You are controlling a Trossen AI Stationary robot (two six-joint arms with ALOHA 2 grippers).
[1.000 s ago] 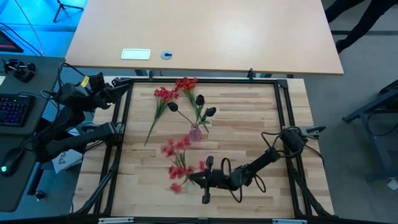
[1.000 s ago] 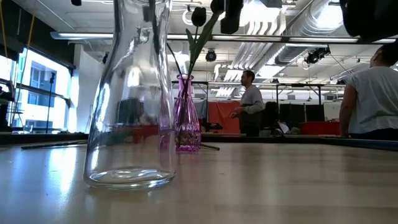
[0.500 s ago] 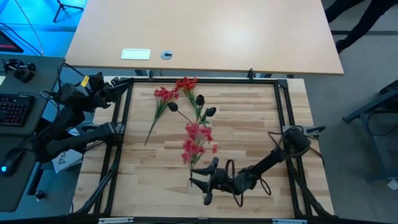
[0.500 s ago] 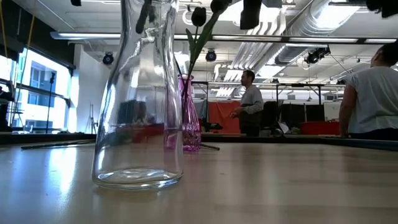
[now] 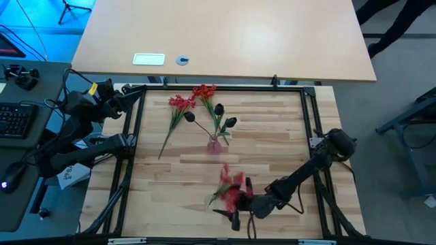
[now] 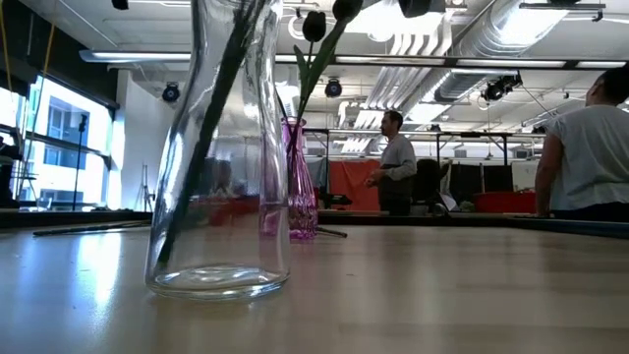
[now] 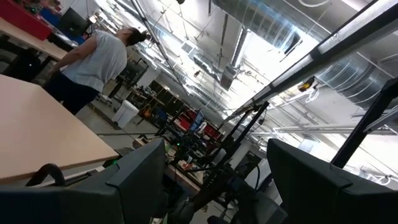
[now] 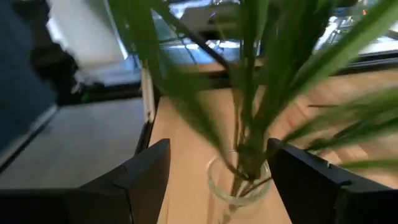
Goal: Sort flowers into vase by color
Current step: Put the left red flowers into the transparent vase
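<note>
My right gripper hovers near the table's near edge, over a clear glass vase. It is open in the right wrist view. The green stems of a red-blossomed bunch pass between its fingers without visibly touching them. The stems' lower ends stand in the vase's mouth, and one stem leans inside the glass. A pink vase mid-table holds dark tulip-like flowers. My left gripper is open, parked at the table's far left.
Two more red bunches lie on the table's far side, the right one's stems running toward the pink vase. A black frame rail borders the wooden top. People stand in the room beyond the table.
My right gripper has swung the red bunch from the table's left of the clear vase to over it, and has drawn back toward the near edge. The stems have gone down into the clear vase. The vase has slid slightly.
</note>
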